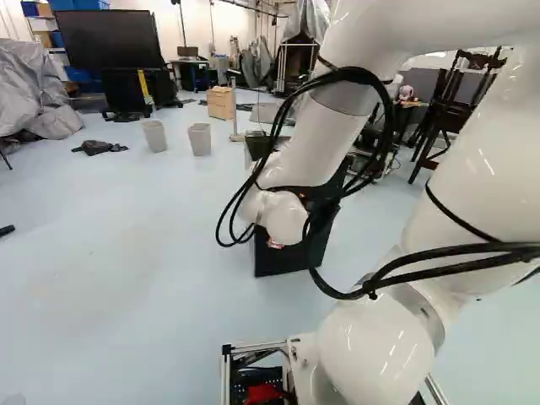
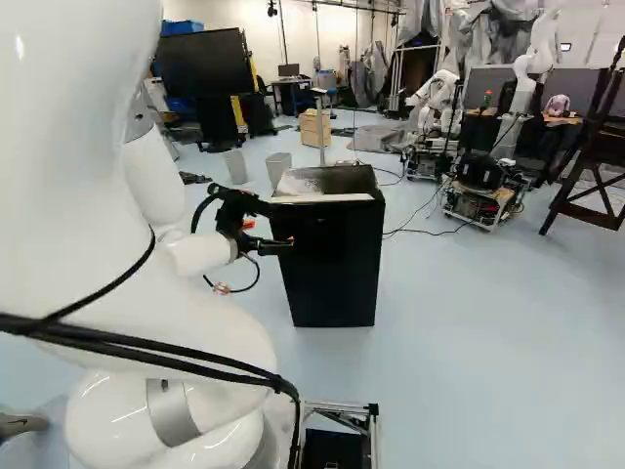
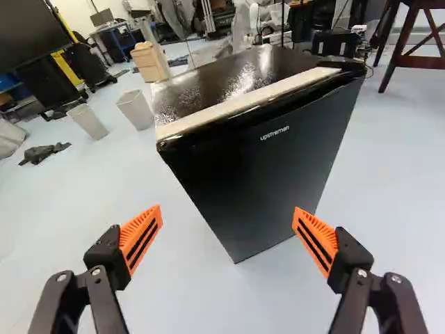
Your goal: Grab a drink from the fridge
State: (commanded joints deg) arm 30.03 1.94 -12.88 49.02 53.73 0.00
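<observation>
In the left base view, the arm (image 1: 308, 148) covered much of the black fridge (image 2: 332, 269), while the right base view showed its front almost whole. Only the wrist view showed clearly the small white letters (image 3: 274, 133) on this front, and the gripper (image 2: 280, 227) released, with its fingers wide apart. The fridge stood upright on the floor (image 3: 181, 292), ahead of the gripper (image 3: 228, 236), its long axis vertical and its front towards the fingers.
</observation>
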